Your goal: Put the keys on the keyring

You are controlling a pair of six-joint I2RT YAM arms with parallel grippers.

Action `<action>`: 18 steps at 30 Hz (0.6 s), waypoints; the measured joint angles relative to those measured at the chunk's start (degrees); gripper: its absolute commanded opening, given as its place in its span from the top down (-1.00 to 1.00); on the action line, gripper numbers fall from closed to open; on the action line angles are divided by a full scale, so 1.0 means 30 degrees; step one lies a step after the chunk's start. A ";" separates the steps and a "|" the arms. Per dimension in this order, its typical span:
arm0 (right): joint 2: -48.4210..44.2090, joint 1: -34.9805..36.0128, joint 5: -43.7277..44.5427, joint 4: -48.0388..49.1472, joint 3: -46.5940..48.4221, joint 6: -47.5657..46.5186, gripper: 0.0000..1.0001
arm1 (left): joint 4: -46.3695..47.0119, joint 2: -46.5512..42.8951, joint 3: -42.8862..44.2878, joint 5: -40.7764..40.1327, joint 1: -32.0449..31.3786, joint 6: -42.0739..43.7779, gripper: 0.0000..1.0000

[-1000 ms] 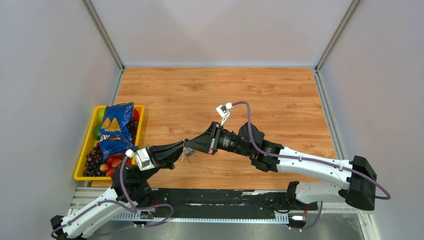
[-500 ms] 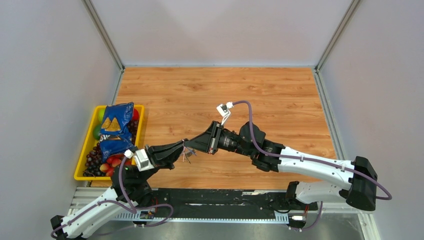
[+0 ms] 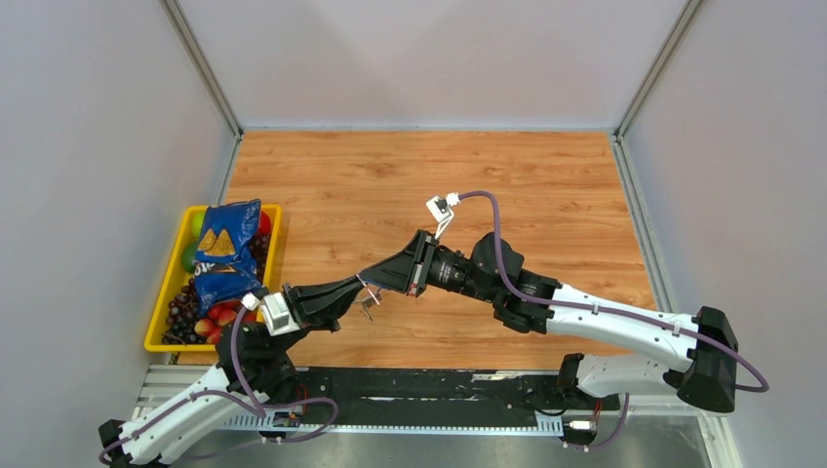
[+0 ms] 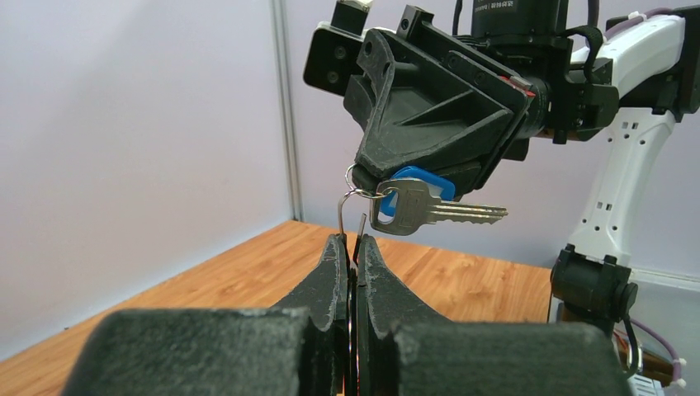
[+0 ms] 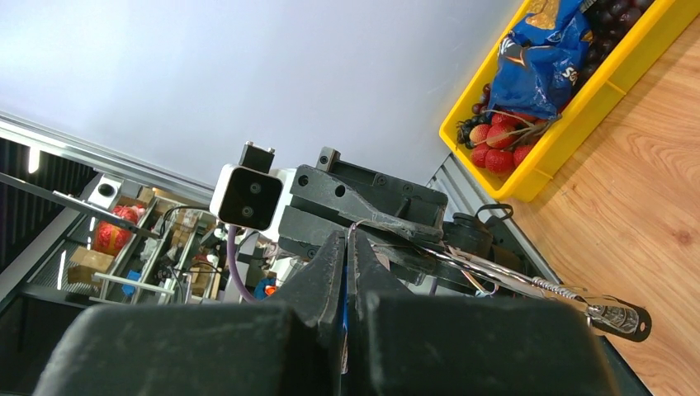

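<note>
Setting: wooden table (image 3: 429, 175), grey walls; two arms meet in mid-air.
Keyring: thin wire keyring (image 4: 353, 205), upright just above the left gripper (image 4: 350, 246), whose jaws pinch it tight to steady it.
Keys: blue-headed key (image 4: 417, 177) clamped in the closed right gripper (image 5: 346, 243), offered toward the wire; silver key (image 4: 429, 213) just beneath.
Far left of both grippers: yellow tray (image 3: 271, 209).
Unclear: the wire's open end; whether the silver key is threaded.

Top cam's overhead, above the table's front edge; left wrist cam stares close-up at the right gripper (image 4: 367, 177), right wrist cam at the left gripper (image 5: 363, 227).
</note>
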 measured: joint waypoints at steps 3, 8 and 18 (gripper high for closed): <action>0.0000 0.0000 -0.0007 0.0000 0.0000 0.0000 1.00 | 0.0000 0.0029 0.0000 0.0007 0.0000 0.0000 0.99; 0.0000 0.0000 0.0000 -0.0080 0.0000 -0.0058 1.00 | -0.0007 0.0240 0.0007 -0.0007 0.0007 -0.0007 0.78; -0.0044 0.0000 -0.0007 -0.0066 0.0401 -0.0430 1.00 | -0.0612 0.0765 0.0007 0.0073 0.0000 -0.0087 0.28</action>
